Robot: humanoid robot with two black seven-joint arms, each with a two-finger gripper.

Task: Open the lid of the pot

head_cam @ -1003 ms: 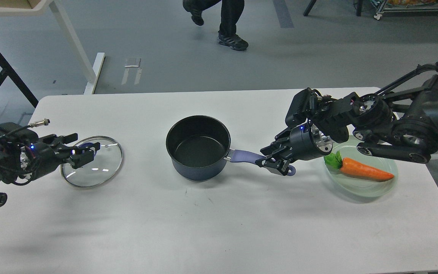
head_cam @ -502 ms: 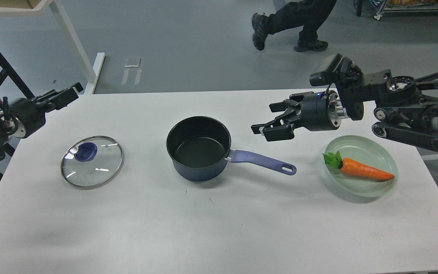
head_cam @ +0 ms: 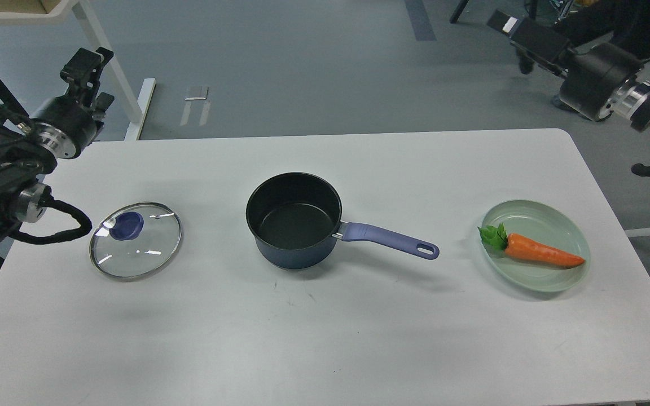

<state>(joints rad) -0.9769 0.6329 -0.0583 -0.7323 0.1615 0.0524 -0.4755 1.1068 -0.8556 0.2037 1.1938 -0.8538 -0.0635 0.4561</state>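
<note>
Both arms pulled back off the table (head_cam: 359, 338) since earlier: left gripper (head_cam: 85, 59) raised at far left, right gripper (head_cam: 514, 25) top right, finger spread impossible to tell. Open pot (head_cam: 294, 220) at center; lid (head_cam: 136, 239) flat to its left; carrot (head_cam: 536, 251) on plate (head_cam: 562, 223).

The black left gripper (head_cam: 85, 62), a second ago over the round glass lid (head_cam: 135, 239), now sits raised off-table; the black right gripper (head_cam: 519, 31) is off the saucepan's purple handle (head_cam: 390, 239), far up right.
</note>
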